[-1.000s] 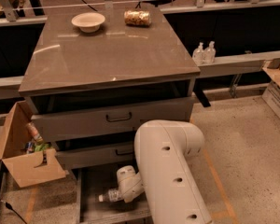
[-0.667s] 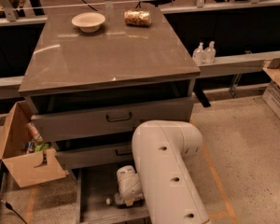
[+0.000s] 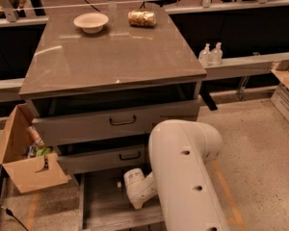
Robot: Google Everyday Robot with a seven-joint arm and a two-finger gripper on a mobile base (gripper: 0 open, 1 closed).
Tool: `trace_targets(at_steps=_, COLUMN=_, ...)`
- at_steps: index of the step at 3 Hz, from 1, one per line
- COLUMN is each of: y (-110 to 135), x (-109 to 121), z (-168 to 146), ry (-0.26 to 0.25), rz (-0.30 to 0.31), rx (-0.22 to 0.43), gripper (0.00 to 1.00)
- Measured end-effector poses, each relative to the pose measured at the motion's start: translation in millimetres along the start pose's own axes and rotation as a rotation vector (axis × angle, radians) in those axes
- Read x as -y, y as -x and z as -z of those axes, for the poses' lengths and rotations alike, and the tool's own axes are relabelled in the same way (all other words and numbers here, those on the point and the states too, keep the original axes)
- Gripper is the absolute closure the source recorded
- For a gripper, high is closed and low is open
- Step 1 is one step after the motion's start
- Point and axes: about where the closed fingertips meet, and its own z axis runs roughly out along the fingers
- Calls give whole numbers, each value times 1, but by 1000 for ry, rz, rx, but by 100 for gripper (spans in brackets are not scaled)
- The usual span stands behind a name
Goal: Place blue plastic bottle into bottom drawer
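Note:
The bottom drawer (image 3: 103, 208) stands pulled out, with its flat grey floor showing below the two shallower drawers. My white arm (image 3: 183, 177) reaches down into it. My gripper (image 3: 130, 187) is low over the drawer floor at the end of the white wrist, which largely hides it. A small whitish piece (image 3: 119, 183) sticks out just left of the wrist. It looks like the capped end of the blue plastic bottle. The rest of the bottle is hidden behind the wrist.
Both upper drawers, with black handles (image 3: 123, 121) (image 3: 130, 155), are partly open above the gripper. On the cabinet top are a white bowl (image 3: 90, 20) and a gold-brown can (image 3: 141, 18). Two pump bottles (image 3: 210, 54) stand on the right ledge. An open cardboard box (image 3: 24, 165) sits at the left.
The wrist has shifted slightly towards the back of the drawer. Less of the bottle shows left of it than before.

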Motion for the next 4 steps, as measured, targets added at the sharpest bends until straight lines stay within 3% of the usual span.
trace_targets(at_steps=1, y=-29, x=0, z=26, ry=0, rz=-19, rx=-67, gripper=54)
trace_targets(at_steps=2, y=-71, x=-12, z=58, ry=39, rz=-41, rx=-178, gripper=77)
trace_targets(at_steps=3, y=-122, x=-31, z=95, ry=89, rz=-125, rx=-282, gripper=99)
trace_targets(at_steps=4, y=-169, x=-48, z=125, ry=128, rz=-213, rx=-367, gripper=100)
